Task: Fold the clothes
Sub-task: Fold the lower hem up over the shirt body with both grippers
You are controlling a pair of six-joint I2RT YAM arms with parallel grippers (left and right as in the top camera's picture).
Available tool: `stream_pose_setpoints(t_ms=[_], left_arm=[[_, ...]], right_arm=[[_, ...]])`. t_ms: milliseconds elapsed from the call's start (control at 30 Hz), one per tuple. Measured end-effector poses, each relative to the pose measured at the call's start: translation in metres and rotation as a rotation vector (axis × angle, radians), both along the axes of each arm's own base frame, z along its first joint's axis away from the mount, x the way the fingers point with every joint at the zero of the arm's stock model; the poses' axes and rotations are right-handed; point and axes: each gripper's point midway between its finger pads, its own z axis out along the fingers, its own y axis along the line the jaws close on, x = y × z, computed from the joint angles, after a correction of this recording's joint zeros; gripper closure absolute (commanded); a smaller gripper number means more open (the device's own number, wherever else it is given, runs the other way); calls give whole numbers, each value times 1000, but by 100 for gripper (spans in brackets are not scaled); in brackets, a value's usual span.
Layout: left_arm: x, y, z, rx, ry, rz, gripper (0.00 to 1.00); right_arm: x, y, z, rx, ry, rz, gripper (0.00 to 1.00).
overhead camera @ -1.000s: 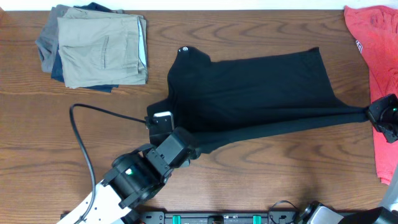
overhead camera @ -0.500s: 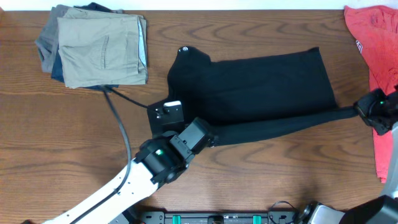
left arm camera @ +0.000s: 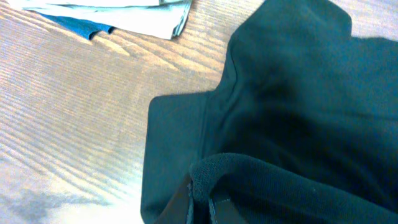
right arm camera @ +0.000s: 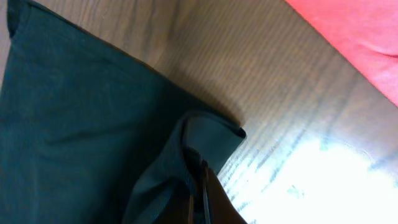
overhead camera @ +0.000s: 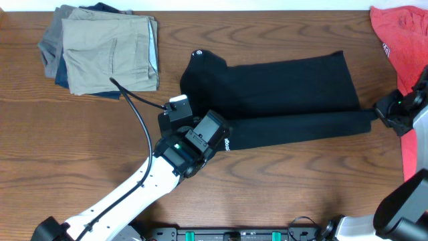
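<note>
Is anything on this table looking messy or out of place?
The red shirt lies rumpled and unfolded at the far right. In the far-left trouser stack, grey and blue layers poke out unevenly under the tan pair. The black garment is simply mid-fold.

- White left arm [overhead camera: 114, 204]: one long smooth link, cream-white shell. It ends in a rounded black joint housing with a small green light [overhead camera: 177, 147].
- Past the housing sits a black boxy wrist block, matte with squared edges.
- On the block's far side is a black camera box [overhead camera: 176, 115] with a small white patch on top.
- A thin black cable [overhead camera: 137, 110] curves in one long arc along the arm.
- Of the left gripper [left arm camera: 200, 200], only dark finger stubs show, brownish at the edge.
- Pale right arm [overhead camera: 418, 130]: grey-white link at the right edge, black rounded joint near, black blocky wrist [overhead camera: 394, 114].
- The right gripper [right arm camera: 198, 186] has two slim, dark, flat-sided fingers.
</note>
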Motion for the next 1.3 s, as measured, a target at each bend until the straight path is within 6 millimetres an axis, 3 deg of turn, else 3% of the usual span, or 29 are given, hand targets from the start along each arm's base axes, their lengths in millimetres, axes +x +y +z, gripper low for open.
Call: stream_pose_setpoints(t_ms=[333,533,733,767,800,867,900,967,1033,1167,1300], left_arm=[[11,-7,-33,52,48,8,93],[16,-10,-52,81,73,9,93],[25,-8,-54,76,49,31,93],[28,-5,-54,75,45,42,88],[29,-1,-54,77,45,54,83],[32,6,-53,80,45,71,55],[34,10,-53,82,43,86,39],[37,17,-53,93,47,95,20],[38,21,-53,113,55,84,9],[35,22,-55,163,97,24,6],[17,20,-57,165,201,-56,5]], right_arm=[[30,16,-10,-24,-40,72,98],[36,19,-14,-68,-26,90,99],[38,13,-12,-118,-23,79,98],[38,13,-12,-122,-23,78,95],[39,12,-12,-124,-26,75,84],[40,11,-11,-129,-30,66,35],[40,10,-11,-133,-31,68,5],[40,10,-11,-134,-31,70,1],[40,11,-11,-131,-32,79,1],[33,20,-15,-93,1,112,1],[21,32,-12,-33,53,136,1]])
